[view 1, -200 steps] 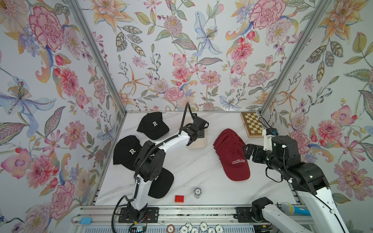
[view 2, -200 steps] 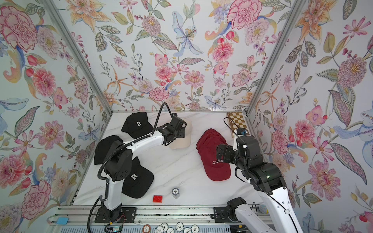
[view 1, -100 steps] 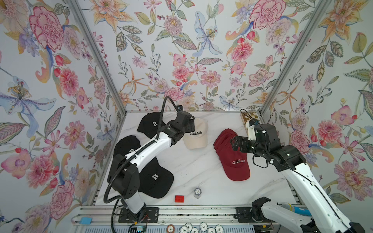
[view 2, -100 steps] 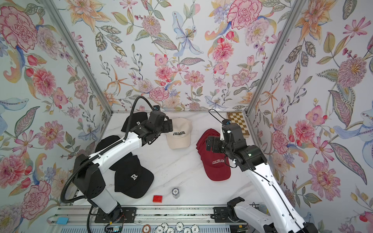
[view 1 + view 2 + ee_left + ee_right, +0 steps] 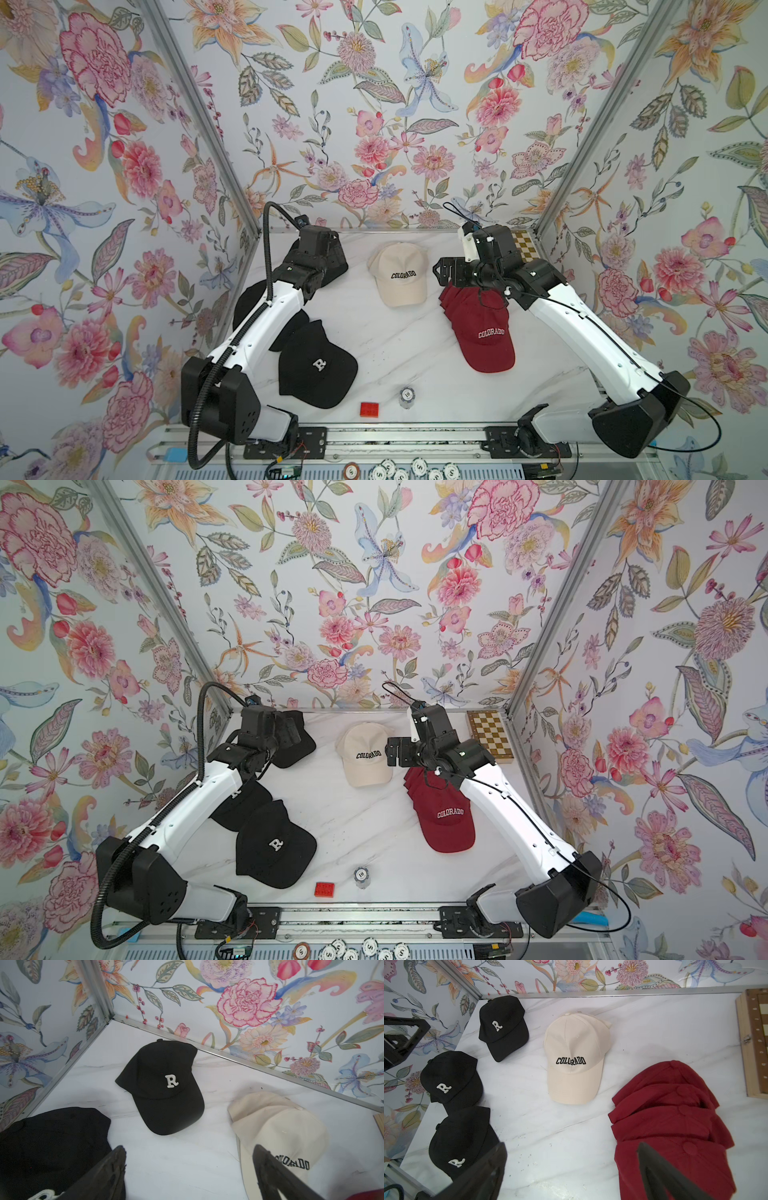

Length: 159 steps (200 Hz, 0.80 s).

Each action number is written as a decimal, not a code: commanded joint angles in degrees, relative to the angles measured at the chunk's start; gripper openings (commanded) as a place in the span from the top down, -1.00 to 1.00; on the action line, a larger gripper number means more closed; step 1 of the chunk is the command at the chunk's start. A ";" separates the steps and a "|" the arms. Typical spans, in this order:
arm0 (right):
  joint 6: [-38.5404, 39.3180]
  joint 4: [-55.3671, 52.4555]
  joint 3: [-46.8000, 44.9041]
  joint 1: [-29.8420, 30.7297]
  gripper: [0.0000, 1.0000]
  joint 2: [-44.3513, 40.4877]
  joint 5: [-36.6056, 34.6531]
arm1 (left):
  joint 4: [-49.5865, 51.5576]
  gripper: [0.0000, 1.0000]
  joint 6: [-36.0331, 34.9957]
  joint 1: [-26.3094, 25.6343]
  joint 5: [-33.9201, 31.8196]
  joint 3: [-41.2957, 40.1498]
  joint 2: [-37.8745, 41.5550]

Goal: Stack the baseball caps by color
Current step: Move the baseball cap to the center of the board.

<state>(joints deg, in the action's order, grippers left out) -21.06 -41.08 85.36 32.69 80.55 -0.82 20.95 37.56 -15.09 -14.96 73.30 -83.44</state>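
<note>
nearest the robot's base, a red brick [image 5: 369,409] and a poker chip [image 5: 407,395] sit on the tabletop [image 5: 415,345]; the chip's mark is too small to read. just beyond them the nearest black cap [image 5: 318,365] lies flat with a raised white "r" on its front. across from it is the maroon stack [image 5: 484,332], several caps fanned one over another, the top one stitched "colorado" in white.

the middle black cap [image 5: 450,1082] touches the nearest one and also bears an "r". further back is the cream cap [image 5: 399,272], lettered "colorado" in black, with what looks like a second cream cap beneath it. the far black cap [image 5: 164,1084], again marked "r", lies near the back wall, well apart from the other two. a chessboard [image 5: 490,735] fills the far corner; the figures along its edge are too small to read.

the left tool [image 5: 189,1148] hangs above bare tabletop between the black caps and the cream cap, spread wide with nothing in it. the right tool [image 5: 572,1145] hovers over the maroon stack's far end, equally wide and empty.

the caps should be light and soft: the crowns will probably buckle under a pinch, while the brims look stiffer. the brim edge, or the firmer front panel by the lettering, seems the best hold. nothing here is fragile or slippery, though the fabric may drag, and a cap lying underneath could come along with the lift.
</note>
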 commanded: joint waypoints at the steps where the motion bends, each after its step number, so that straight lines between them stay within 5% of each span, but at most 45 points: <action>1: 1.35 1.09 3.32 0.78 -0.97 1.97 0.32 | 1.27 -0.92 -2.15 3.73 1.82 3.41 -4.19; 53: 1.29 1.00 6.17 0.63 -0.97 5.03 -0.36 | 2.93 -0.90 -4.34 9.43 0.76 22.03 -23.44; 113: 0.70 0.87 5.70 -1.47 -0.97 6.12 -0.09 | 10.50 -0.89 -7.89 12.58 -3.13 53.73 -48.19; 143: 0.49 0.40 5.26 -3.39 -0.98 6.05 0.56 | 17.16 -0.90 -11.85 13.72 2.65 75.30 -62.52; 159: 0.01 0.18 4.63 -4.26 -0.97 5.69 0.71 | 17.35 -0.93 -13.12 14.28 4.89 78.18 -65.64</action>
<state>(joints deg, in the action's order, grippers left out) -20.56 -40.60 90.00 29.52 85.89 -0.58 32.60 28.60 -1.98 -13.98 145.69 -144.59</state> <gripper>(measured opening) 0.988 0.954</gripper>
